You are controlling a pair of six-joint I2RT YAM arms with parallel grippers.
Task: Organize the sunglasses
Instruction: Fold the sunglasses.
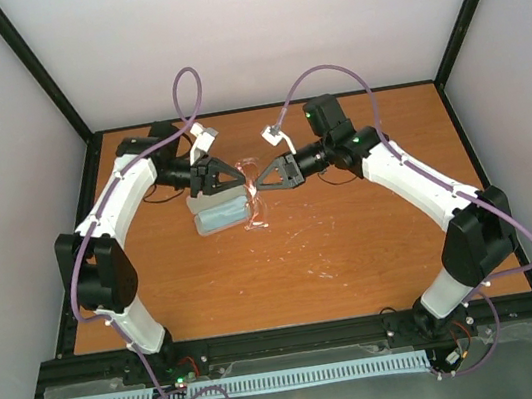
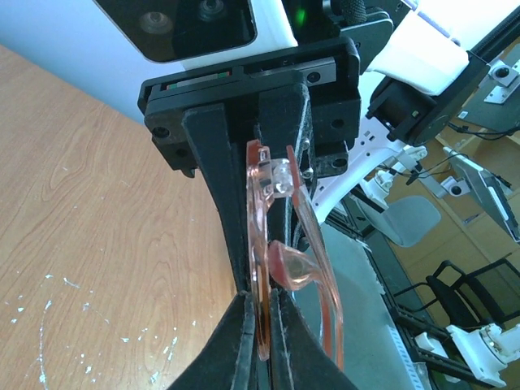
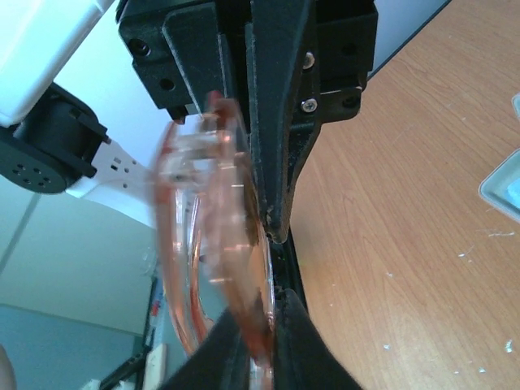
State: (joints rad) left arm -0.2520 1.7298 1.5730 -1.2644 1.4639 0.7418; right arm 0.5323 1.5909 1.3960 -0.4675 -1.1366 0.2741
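The sunglasses (image 1: 254, 206), thin translucent orange-pink, hang in the air between my two grippers, above the wooden table (image 1: 353, 236). My left gripper (image 1: 239, 177) is shut on one lens edge; in the left wrist view the frame (image 2: 262, 244) runs up from between its pads (image 2: 262, 302). My right gripper (image 1: 256, 182) is shut on the other side; in the right wrist view the blurred glasses (image 3: 203, 236) sit between its fingertips (image 3: 258, 309). The two grippers face each other, tips almost touching.
The open case (image 1: 220, 213) with pale blue lining lies on the table just below and left of the glasses; a corner of it shows in the right wrist view (image 3: 504, 188). Black frame rails border the table at the left, right and near edges.
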